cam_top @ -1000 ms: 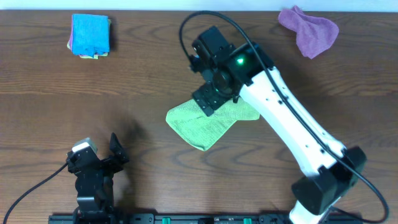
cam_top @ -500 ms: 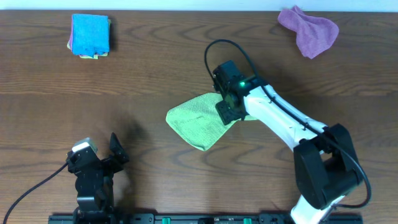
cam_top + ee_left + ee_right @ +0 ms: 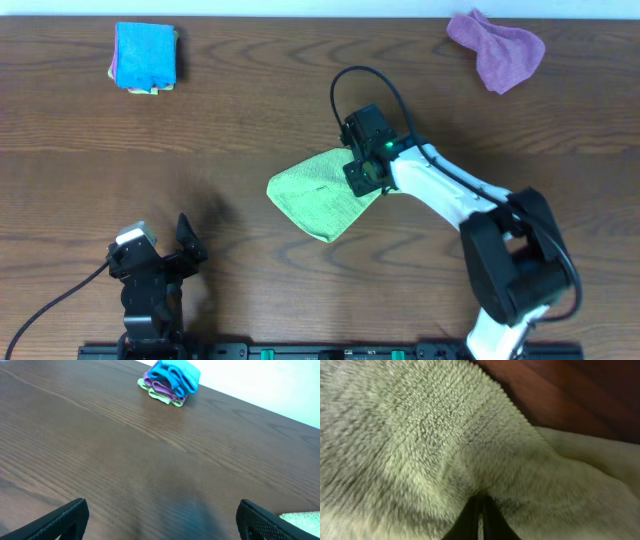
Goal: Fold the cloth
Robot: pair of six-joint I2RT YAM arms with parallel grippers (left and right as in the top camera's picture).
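In the overhead view, a stack of folded cloths point(image 3: 145, 58) lies at 10 o'clock on the table point(image 3: 240, 120). It lies well apart from the work area and looks like a place for finished items.

The left gripper point(image 3: 160, 250) is parked at 7 o'clock, near the table's front edge. Its fingers point(image 3: 65, 517) are spread wide apart, hold nothing and touch nothing. This position appears to keep the left arm out of the right arm's working area.

The green cloth point(image 3: 320, 195) lies just right of the table centre. It is flat on the wood, with one corner pointing toward 6 o'clock. The side toward 3 o'clock still lies on the table under the right arm; probably this edge is to be carried over the flat part.

The right gripper point(image 3: 362, 178) sits on the 2 o'clock side of the green cloth. In the right wrist view, the fingertips point(image 3: 479, 519) are drawn together with the pile bunched between them. The gripper is judged to be clamped on the green cloth. The fold is not yet laid down.

A crumpled purple cloth point(image 3: 497, 48) lies at 1 o'clock, well apart from both arms, and is not folded.
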